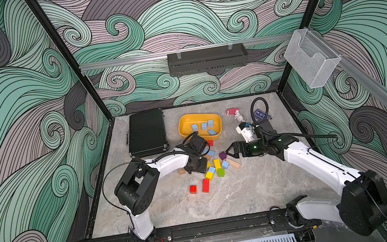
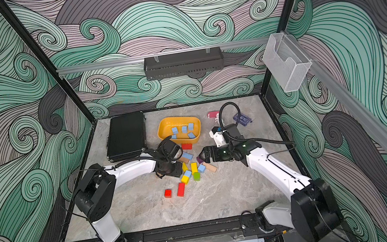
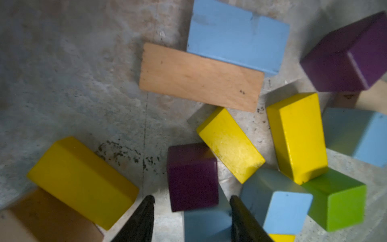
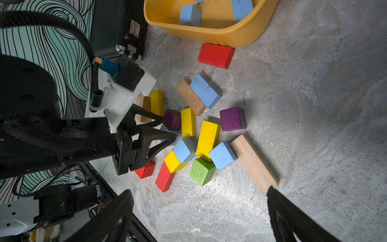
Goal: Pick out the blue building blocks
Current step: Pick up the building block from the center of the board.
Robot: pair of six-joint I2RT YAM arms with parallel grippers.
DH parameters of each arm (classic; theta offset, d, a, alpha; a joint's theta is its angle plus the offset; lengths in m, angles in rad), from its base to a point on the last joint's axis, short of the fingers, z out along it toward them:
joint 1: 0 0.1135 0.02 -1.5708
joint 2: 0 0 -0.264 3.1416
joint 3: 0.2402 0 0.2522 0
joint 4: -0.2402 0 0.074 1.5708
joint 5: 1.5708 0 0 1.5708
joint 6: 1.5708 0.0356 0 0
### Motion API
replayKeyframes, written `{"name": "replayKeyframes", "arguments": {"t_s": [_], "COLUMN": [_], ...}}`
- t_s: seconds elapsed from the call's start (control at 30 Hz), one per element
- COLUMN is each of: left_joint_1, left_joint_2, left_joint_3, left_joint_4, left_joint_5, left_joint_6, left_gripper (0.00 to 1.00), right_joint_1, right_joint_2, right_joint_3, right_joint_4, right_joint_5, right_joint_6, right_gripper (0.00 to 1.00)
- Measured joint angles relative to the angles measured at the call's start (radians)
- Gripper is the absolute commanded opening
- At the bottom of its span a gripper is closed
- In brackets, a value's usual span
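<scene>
Several blue building blocks [image 1: 204, 126] lie in the yellow tub [image 1: 198, 114]. Others sit in the loose pile: a flat brick [image 4: 205, 91] against a wooden plank, and two cubes [image 4: 184, 150] [image 4: 223, 155]. My left gripper [image 3: 191, 209] is down in the pile, jaws apart. One more blue block [image 3: 207, 224] lies between them beside a purple cube [image 3: 192, 178]; a gap shows on one side. In both top views the arm's wrist hides this block. My right gripper [image 4: 199, 190] [image 1: 228, 150] hovers wide open and holds nothing, to the right of the pile.
Red [image 1: 205, 185], yellow [image 1: 217, 163], green [image 1: 221, 172], purple [image 1: 222, 155] and wooden [image 1: 233, 163] blocks mix with the blue ones. A black case [image 1: 147, 133] lies at back left. A navy packet [image 1: 261, 114] and a white toy [image 1: 238, 117] lie at back right.
</scene>
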Motion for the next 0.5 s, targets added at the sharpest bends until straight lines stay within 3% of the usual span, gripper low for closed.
{"name": "replayKeyframes", "arguments": {"t_s": [0.5], "left_joint_1": [-0.011], "left_joint_2": [0.0], "left_joint_3": [0.002], "left_joint_4": [-0.031], "left_joint_5": [0.005], "left_joint_6": [-0.015], "left_gripper": [0.33], "right_joint_1": [0.0], "right_joint_2": [-0.019], "right_joint_3": [0.0], "right_joint_4": [-0.001], "right_joint_5": [0.006], "right_joint_6": [0.0], "right_gripper": [0.99]}}
